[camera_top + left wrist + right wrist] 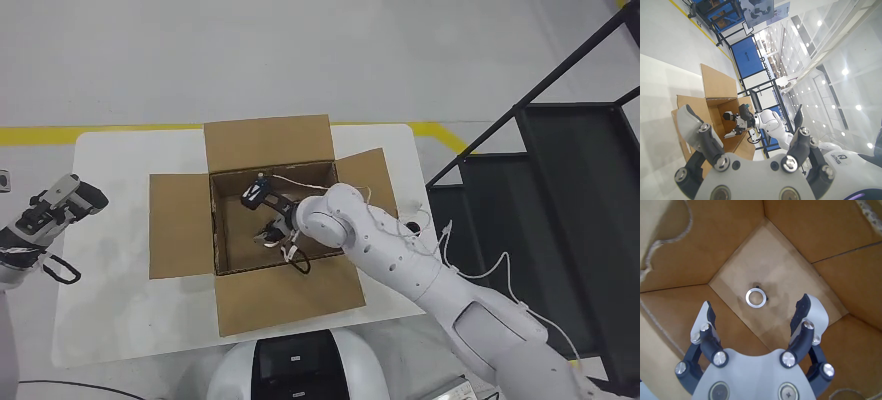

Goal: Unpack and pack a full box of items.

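Observation:
An open cardboard box [180,225] stands on the white table [120,300] with its flaps spread out. My right gripper [755,306] hangs inside the box, open and empty, above a silver metal ring [755,298] that lies flat on the box floor [772,272]. From above, the right gripper [272,237] sits low in the box's middle. My left gripper [65,200] is held off the table's left edge, open with nothing between its fingers [690,119]. In the left wrist view the box [719,89] and the right gripper [728,126] show farther off.
The box's brown walls [829,228] close in around the right gripper on all sides. Black metal stairs [560,200] stand to the right of the table. A yellow floor line [100,130] runs behind the table.

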`<act>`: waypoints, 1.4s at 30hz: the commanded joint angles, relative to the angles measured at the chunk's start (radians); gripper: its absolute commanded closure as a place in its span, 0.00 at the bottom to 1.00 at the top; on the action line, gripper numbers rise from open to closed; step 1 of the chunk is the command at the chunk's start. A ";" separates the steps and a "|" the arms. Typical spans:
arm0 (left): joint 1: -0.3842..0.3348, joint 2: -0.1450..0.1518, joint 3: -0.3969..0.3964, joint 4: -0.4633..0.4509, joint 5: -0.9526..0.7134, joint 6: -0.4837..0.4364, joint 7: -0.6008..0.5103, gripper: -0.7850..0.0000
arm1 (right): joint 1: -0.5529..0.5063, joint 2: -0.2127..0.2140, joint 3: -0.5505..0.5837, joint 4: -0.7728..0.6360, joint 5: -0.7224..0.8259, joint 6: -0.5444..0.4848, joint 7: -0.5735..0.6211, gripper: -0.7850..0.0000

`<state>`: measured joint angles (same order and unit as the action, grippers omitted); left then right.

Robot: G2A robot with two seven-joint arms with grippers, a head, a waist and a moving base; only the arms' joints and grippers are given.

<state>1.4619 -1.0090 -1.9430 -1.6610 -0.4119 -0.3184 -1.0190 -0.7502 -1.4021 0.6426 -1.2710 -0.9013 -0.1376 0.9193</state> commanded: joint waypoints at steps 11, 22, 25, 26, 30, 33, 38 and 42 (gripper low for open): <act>0.000 0.000 0.000 0.000 0.000 0.000 0.000 0.00 | 0.109 -0.092 -0.129 0.227 -0.045 -0.009 -0.019 0.31; 0.000 0.000 0.000 0.000 0.000 0.000 0.000 0.00 | 0.150 -0.143 -0.171 0.329 -0.046 -0.073 0.034 0.49; 0.000 0.000 0.000 0.000 0.000 0.000 0.000 0.00 | 0.154 -0.156 -0.178 0.354 -0.046 -0.078 0.037 0.49; 0.000 0.000 0.000 0.000 0.000 0.000 0.000 0.00 | 0.155 -0.160 -0.180 0.362 -0.045 -0.080 0.036 0.47; 0.000 0.000 0.000 0.000 0.000 0.000 0.000 0.00 | 0.157 -0.175 -0.183 0.394 -0.041 -0.081 0.024 0.50; 0.000 0.000 0.000 0.000 0.000 0.000 0.000 0.00 | 0.157 -0.186 -0.187 0.422 -0.041 -0.082 0.011 0.51; 0.000 0.000 0.000 0.000 0.000 0.000 0.000 0.00 | 0.163 -0.206 -0.190 0.467 -0.038 -0.087 -0.007 0.59; 0.000 0.000 0.000 0.000 0.000 0.000 0.000 0.00 | 0.169 -0.220 -0.191 0.496 -0.037 -0.090 -0.014 0.91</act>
<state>1.4619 -1.0090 -1.9430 -1.6610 -0.4119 -0.3184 -1.0190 -0.5827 -1.6188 0.4515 -0.7831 -0.9387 -0.2274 0.9063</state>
